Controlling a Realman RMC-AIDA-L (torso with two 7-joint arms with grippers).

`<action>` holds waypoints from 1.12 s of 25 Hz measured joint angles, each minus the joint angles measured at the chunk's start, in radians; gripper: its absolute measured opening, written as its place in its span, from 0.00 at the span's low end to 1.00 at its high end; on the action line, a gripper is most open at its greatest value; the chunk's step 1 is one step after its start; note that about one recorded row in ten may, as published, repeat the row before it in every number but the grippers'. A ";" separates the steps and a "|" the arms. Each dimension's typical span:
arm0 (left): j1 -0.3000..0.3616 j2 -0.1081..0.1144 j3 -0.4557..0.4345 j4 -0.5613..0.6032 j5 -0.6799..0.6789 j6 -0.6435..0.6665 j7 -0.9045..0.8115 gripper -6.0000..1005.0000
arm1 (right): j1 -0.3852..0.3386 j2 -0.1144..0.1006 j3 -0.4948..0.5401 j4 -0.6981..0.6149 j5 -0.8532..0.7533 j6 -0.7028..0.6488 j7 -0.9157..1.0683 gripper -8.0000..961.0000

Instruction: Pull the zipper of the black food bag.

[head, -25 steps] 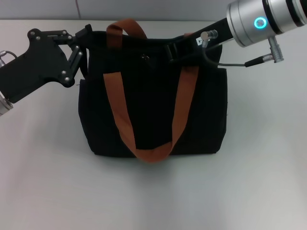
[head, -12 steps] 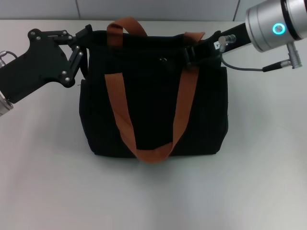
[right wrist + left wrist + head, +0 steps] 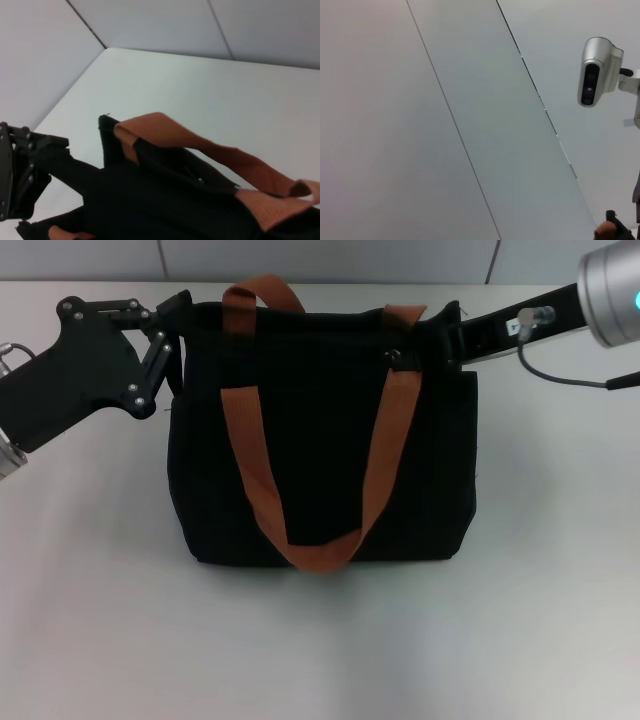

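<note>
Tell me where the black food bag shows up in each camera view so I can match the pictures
Head view: the black food bag sits centre frame on the table, the left end effector at one top corner, the right end effector at the other.
Left wrist view: only a bit of it in the bottom right corner; mostly wall panels.
Right wrist view: the bag's top edge fills the lower part.
Shared landmark: the brown-orange strap handles, also in the right wrist view.

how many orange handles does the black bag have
2. One strap handle droops down the bag's front face in a long loop; the other arches over the top back edge, partly hidden behind the bag.
</note>
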 joint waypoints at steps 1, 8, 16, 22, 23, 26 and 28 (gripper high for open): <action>0.000 0.000 0.000 0.000 0.000 0.000 0.000 0.03 | -0.011 0.000 0.013 -0.011 -0.001 -0.008 0.001 0.01; -0.001 0.000 0.000 0.000 -0.002 0.000 0.000 0.03 | -0.036 0.000 0.037 -0.036 -0.011 -0.020 0.005 0.01; -0.002 0.000 0.000 0.000 -0.005 -0.001 0.000 0.05 | -0.044 0.001 0.055 -0.046 -0.016 -0.032 0.012 0.01; -0.004 0.000 0.000 0.000 -0.005 -0.001 0.000 0.06 | -0.054 0.001 0.098 -0.046 0.038 -0.037 -0.015 0.01; -0.004 0.000 0.000 0.000 -0.005 -0.001 0.000 0.06 | -0.058 0.001 0.110 -0.046 0.054 -0.038 -0.025 0.01; -0.003 0.000 0.000 0.000 -0.005 -0.001 0.000 0.07 | -0.076 0.001 0.159 -0.033 0.120 -0.037 -0.075 0.01; -0.002 0.000 0.000 0.000 -0.005 -0.001 0.000 0.08 | -0.088 0.000 0.187 -0.017 0.173 -0.035 -0.119 0.03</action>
